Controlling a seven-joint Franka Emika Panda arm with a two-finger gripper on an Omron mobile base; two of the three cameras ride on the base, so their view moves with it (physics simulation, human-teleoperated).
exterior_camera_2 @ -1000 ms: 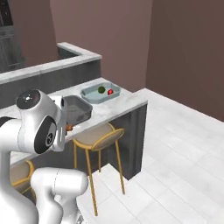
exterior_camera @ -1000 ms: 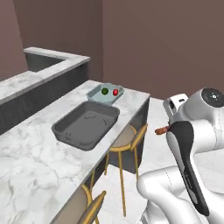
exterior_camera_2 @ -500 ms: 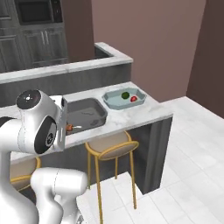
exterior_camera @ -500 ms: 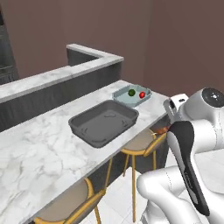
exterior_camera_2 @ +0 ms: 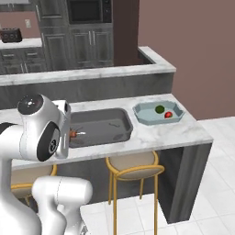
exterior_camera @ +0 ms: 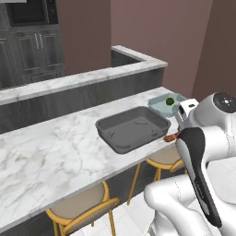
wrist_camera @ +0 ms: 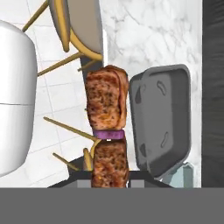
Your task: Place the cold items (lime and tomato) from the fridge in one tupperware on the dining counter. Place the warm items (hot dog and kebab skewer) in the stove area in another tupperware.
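Closer now that the base has driven up, the browned-meat kebab skewer [wrist_camera: 107, 131], clamped in the two-finger gripper [wrist_camera: 109, 174], hangs beside the empty dark grey tupperware [wrist_camera: 162, 118] at its three o'clock: carry it over the rim, then lower.

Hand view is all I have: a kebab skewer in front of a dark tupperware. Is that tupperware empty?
Observer: Yes, the dark tupperware holds nothing; the right base view shows its bare floor.
Operator: Where are the cold items?
Observer: The lime and tomato lie in the light blue tupperware, beside the dark one on the counter.
Operator: Is the skewer over the counter?
Observer: In the left base view the kebab skewer is at the counter's front edge, next to the dark tupperware's near corner, with the gripper shut on it.
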